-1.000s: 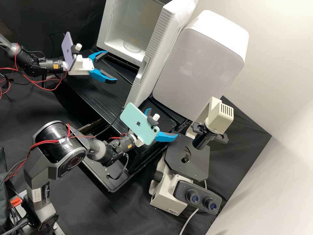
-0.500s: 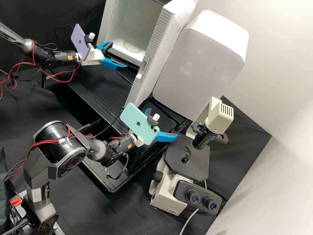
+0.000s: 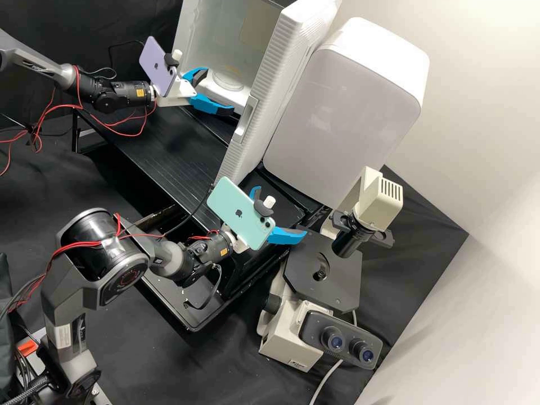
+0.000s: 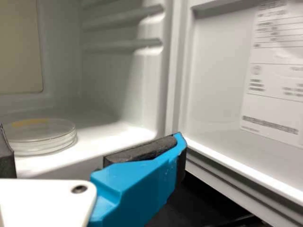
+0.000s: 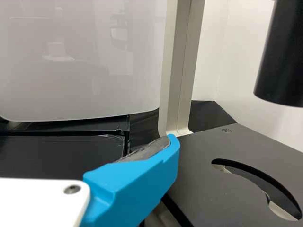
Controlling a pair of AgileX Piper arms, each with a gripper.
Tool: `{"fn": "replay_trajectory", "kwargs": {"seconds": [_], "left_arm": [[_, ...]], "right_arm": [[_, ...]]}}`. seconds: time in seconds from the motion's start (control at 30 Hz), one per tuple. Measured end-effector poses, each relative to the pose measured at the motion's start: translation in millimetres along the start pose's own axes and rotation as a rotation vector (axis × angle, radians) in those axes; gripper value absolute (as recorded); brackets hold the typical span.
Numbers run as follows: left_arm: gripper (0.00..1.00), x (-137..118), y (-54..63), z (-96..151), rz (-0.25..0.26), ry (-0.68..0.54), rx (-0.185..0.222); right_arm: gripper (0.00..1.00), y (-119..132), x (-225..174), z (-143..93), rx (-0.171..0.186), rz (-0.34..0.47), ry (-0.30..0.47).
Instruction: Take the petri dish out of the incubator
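Sitting on the incubator [image 3: 208, 34] floor, door open: petri dish [image 4: 38, 135]. L claw [image 3: 216, 90] released, spread wide at chamber mouth, just short of dish. R claw [image 3: 295, 233] by microscope stage [image 3: 320, 275], can't tell grip.

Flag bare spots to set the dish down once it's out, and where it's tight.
Free: the ribbed black bench between the left arm and the open incubator door. Crowded: the incubator floor, where the petri dish sits just past the open left jaws; the microscope stage has a hole.
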Motion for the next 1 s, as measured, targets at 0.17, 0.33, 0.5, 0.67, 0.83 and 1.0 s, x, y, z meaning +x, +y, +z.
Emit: {"fn": "replay_trajectory", "kwargs": {"seconds": [0.17, 0.33, 0.5, 0.67, 0.83, 1.0], "left_arm": [[1.00, 7.9, -5.2, -4.6, -0.014, 0.041, -0.047], [1.00, 14.1, -5.5, -13.5, -0.007, 0.083, -0.030], [1.00, 22.1, -6.6, -18.6, -0.021, 0.123, -0.027], [1.00, 31.0, -1.4, -21.9, -0.009, 0.165, -0.015], [1.00, 41.1, 1.6, -24.0, -0.025, 0.205, -0.007], [1.00, 47.6, 10.1, -23.3, -0.040, 0.231, -0.022]], "right_arm": [[1.00, 0.0, 0.0, 0.0, 0.000, 0.000, 0.000], [1.00, 0.0, 0.0, 0.0, 0.000, 0.000, 0.000], [1.00, 0.0, 0.0, 0.0, 0.000, 0.000, 0.000], [1.00, 0.0, 0.0, 0.0, 0.000, 0.000, 0.000], [1.00, 0.0, 0.0, 0.0, 0.000, 0.000, 0.000], [1.00, 0.0, 0.0, 0.0, 0.000, 0.000, 0.000]]}}
